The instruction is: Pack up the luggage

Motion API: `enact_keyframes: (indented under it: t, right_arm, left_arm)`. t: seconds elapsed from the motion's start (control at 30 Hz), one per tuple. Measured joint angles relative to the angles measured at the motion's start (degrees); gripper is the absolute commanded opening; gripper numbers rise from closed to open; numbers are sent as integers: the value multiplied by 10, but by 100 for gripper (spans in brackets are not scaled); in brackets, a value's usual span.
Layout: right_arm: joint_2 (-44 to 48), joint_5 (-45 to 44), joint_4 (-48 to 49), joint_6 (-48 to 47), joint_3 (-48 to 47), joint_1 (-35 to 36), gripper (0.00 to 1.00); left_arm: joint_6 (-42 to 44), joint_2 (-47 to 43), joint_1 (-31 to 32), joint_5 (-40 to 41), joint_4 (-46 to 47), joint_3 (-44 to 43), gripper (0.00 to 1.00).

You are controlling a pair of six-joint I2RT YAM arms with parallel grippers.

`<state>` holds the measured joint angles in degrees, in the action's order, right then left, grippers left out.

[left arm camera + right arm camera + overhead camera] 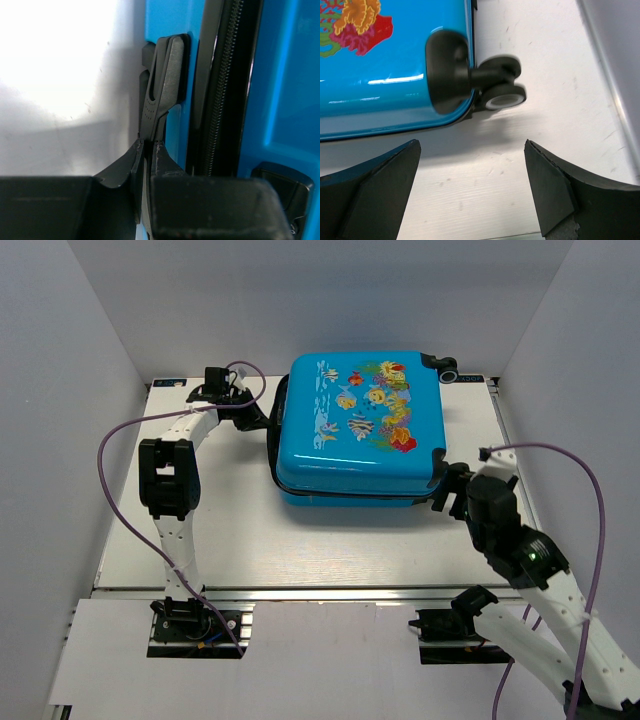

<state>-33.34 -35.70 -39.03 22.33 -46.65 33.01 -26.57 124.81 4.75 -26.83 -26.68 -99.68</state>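
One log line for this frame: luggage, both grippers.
luggage: lid down, flat on table | left gripper: shut on pull tab at left edge | right gripper: open, empty, near wheel

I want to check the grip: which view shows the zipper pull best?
The left wrist view: the zipper pull fills the middle, pinched by the left gripper against the luggage. In the top view it is too small to make out. The right wrist view shows only a corner with a wheel.

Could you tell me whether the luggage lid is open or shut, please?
Shut: the luggage lies flat, printed lid down on its base; zipped fully, cannot tell.
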Motion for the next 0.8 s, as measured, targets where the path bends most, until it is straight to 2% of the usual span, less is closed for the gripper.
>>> enact_keyframes:
  t: [0.13, 0.3, 0.57, 0.8]
  right_arm:
    - [-104, -6, -11, -62, -68, -2, 89]
    - [-226, 21, -46, -116, -118, -13, 89]
    - [-259, 39, -102, -142, -136, -42, 89]
    - [-333, 41, -74, -167, -112, -95, 89]
  left_arm:
    - [18, 23, -4, -2, -24, -43, 0]
    - [33, 26, -3, 9, -38, -56, 0]
    - [44, 42, -5, 7, -66, -88, 0]
    - [42, 45, -9, -4, -58, -88, 0]
